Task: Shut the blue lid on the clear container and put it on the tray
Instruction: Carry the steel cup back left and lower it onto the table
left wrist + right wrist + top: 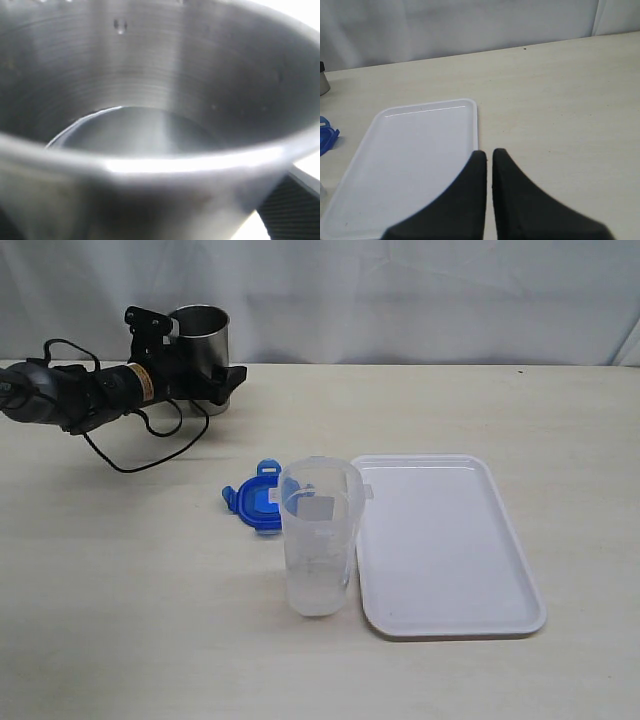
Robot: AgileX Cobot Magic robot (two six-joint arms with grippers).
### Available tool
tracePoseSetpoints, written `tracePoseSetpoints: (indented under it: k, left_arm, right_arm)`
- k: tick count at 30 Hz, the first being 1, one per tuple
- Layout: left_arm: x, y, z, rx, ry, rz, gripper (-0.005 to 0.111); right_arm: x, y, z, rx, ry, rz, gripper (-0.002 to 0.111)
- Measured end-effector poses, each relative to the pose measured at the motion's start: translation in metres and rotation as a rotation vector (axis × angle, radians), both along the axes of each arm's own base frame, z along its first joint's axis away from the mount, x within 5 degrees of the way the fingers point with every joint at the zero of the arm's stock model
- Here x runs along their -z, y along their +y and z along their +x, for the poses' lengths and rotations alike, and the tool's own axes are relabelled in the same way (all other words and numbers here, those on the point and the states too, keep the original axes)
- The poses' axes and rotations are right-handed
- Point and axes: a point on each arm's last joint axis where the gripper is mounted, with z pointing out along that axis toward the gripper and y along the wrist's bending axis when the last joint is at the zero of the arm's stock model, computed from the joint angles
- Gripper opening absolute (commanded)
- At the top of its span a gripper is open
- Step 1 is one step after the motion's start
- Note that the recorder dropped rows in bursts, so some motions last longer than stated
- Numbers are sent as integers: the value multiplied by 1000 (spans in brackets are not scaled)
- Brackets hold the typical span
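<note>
Lid off, container open: we judge the closing step not yet begun.

- The blue lid lies flat near the middle of the table. It is just beside the clear container, which partly hides it in the exterior view.
- The container stands upright and looks empty, just off the left long rim of the tray.
- The tray is bare and sits right of centre.
- The left gripper is toward the far left corner, jaws spread wide on either side of a steel tumbler. The tumbler's mouth fills the left wrist view. We cannot tell whether the pads bear on it.
- The right gripper has its jaws closed together with nothing between them. It is held well above the table, clear of the tray.

Our reading is that neither arm is on the task's things.

The next move calls for:
- one arm to come to the lid and pinch it by its edge, since it lies flat with little to grip;
- care not to nudge the container, which is tall, light and close by, so likely to tip;
- the lid then set square on the container's mouth, with the other arm probably steadying.
</note>
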Motion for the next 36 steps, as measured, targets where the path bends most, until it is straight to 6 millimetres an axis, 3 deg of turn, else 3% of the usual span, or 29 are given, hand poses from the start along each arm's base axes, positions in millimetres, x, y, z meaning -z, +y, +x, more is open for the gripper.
tracePoseSetpoints:
  k: [20,26,32,36]
  left_arm:
    - [-14,-1,-3,33,61,49,92]
    - [-23,2,-15,23,84,58,92]
    - [-41,32,-31,-25,42,102,92]
    - [-40,58,-44,-30,38,56,92]
  right_arm:
    - [0,0,0,0,0,0,5]
    - [0,0,0,0,0,0,5]
    - [0,0,0,0,0,0,5]
    - [0,0,0,0,0,0,5]
